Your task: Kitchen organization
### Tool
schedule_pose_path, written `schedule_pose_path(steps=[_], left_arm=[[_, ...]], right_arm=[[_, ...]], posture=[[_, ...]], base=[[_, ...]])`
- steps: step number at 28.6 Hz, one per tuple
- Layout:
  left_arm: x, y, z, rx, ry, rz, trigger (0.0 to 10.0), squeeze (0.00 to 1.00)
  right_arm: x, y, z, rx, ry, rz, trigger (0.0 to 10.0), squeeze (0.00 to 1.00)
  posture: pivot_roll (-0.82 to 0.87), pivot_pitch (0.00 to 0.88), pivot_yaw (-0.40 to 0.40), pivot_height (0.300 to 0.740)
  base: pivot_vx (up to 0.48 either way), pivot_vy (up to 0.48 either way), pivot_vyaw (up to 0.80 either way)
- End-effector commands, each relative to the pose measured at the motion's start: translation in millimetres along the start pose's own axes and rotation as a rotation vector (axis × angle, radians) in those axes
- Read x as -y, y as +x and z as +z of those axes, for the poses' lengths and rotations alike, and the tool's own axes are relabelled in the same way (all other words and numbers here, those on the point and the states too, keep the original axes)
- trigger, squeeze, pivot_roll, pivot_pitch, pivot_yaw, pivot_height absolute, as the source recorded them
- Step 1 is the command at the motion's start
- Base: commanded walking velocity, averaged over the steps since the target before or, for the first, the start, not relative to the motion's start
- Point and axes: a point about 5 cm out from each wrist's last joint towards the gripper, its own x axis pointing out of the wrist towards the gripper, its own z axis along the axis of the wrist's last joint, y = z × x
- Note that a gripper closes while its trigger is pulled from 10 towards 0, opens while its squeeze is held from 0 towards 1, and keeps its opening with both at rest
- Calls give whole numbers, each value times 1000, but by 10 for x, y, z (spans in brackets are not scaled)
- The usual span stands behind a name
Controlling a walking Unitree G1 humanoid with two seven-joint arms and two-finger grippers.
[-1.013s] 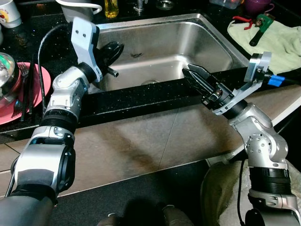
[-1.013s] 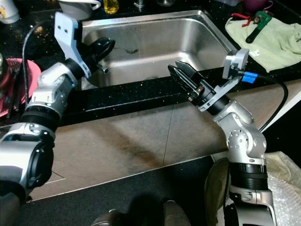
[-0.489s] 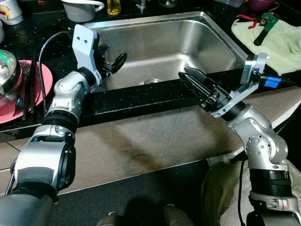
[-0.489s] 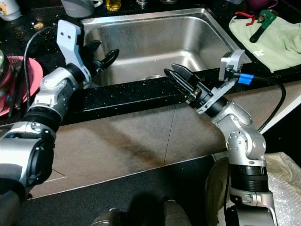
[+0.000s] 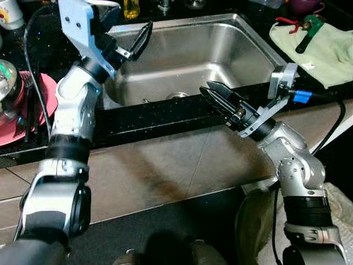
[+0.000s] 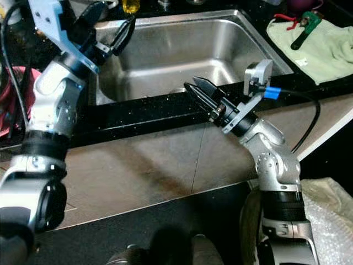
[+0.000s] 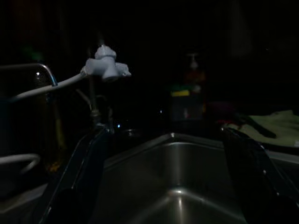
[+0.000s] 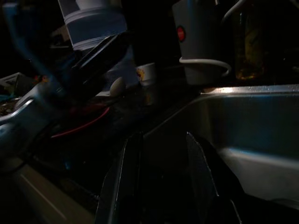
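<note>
Both arms poised over the steel sink (image 5: 220, 52), nothing in either gripper.

The sink basin, set in the black counter (image 5: 165, 113), looks bare, so a good next reach heads for the pink plate (image 5: 47, 91) or the green cloth (image 5: 322, 52) with pliers (image 5: 304, 28). The left gripper (image 5: 129, 41), fingers spread wide, hovers over the sink's left rim; the right gripper (image 5: 215, 94), slightly parted, sits at the front edge. The left wrist view adds a white tap fitting (image 7: 105, 67) and soap bottle (image 7: 187, 93); the right wrist view adds a cup (image 8: 148, 72).

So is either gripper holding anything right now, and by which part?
No. The left gripper is open over the sink, the right gripper holds nothing.
</note>
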Motion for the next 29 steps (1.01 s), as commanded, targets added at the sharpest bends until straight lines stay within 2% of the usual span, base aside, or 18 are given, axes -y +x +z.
schedule_pose_path(steps=[1, 6, 10, 13, 18, 21, 23, 29], left_arm=[[70, -54, 34, -1, 12, 26, 10000, 0], [162, -180, 78, -38, 78, 99, 10000, 0], [270, -225, 187, -67, 113, 91, 10000, 0], [284, -235, 220, -76, 123, 95, 10000, 0], [228, -306, 314, -140, 156, 126, 10000, 0], [188, -416, 254, -265, 200, 141, 10000, 0], [144, -477, 241, -312, 178, 170, 10000, 0], [70, -540, 299, -344, 195, 216, 10000, 0]], right_arm=[[-3, 35, -46, -3, 2, 2, 10000, 0], [24, 51, -55, 3, -4, -20, 10000, 0], [37, 61, -62, 11, -3, -22, 10000, 0], [37, 64, -58, 18, 0, -20, 10000, 0], [12, 79, -80, 5, -1, 3, 10000, 0], [-42, 76, -81, 4, -19, 59, 10000, 0], [-81, 75, -75, 6, -19, 95, 10000, 0], [-87, 81, -86, -2, -24, 103, 10000, 0]], posture=[[-12, 145, -13, 740], [-5, 144, -10, 740], [2, 143, -13, 740], [2, 143, -13, 740], [14, 141, -17, 740], [19, 142, -21, 740], [21, 143, -24, 740], [25, 143, -28, 740]], base=[[0, 0, 0], [0, 0, 349], [0, 0, 750], [0, 0, 675], [0, 0, 0], [0, 0, 460], [0, 0, 769], [0, 0, 765]])
